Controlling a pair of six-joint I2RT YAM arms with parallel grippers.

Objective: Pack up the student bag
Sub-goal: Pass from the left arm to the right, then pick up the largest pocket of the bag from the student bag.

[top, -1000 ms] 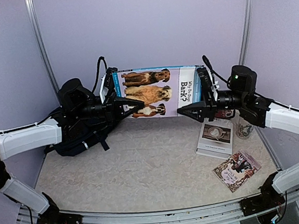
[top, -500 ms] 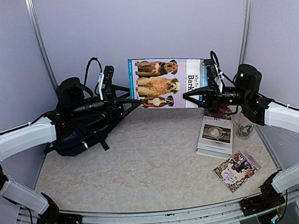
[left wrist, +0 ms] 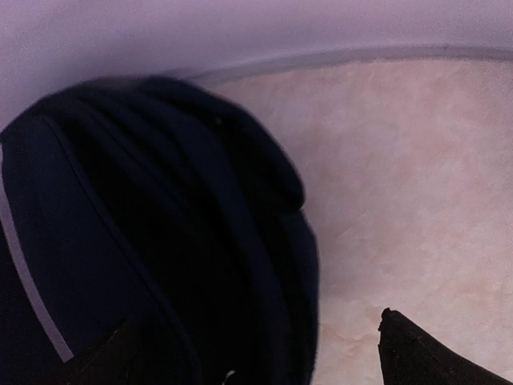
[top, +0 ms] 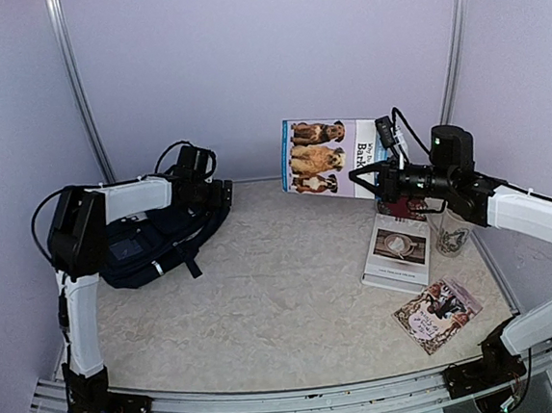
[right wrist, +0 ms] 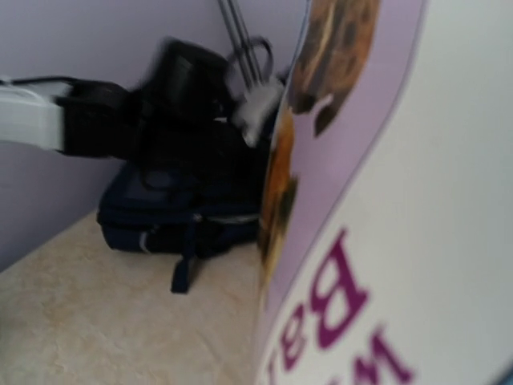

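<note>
The student bag (top: 137, 250) lies at the back left of the table (top: 284, 302), the left gripper (top: 222, 194) spread wide just above it — the right gripper (top: 370, 172) clamps a dog book (top: 322, 154) aloft.

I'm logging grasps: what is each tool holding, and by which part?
Right tool grips the dog book, held airborne, by its title-end edge. Left tool is open and holds nothing.
</note>
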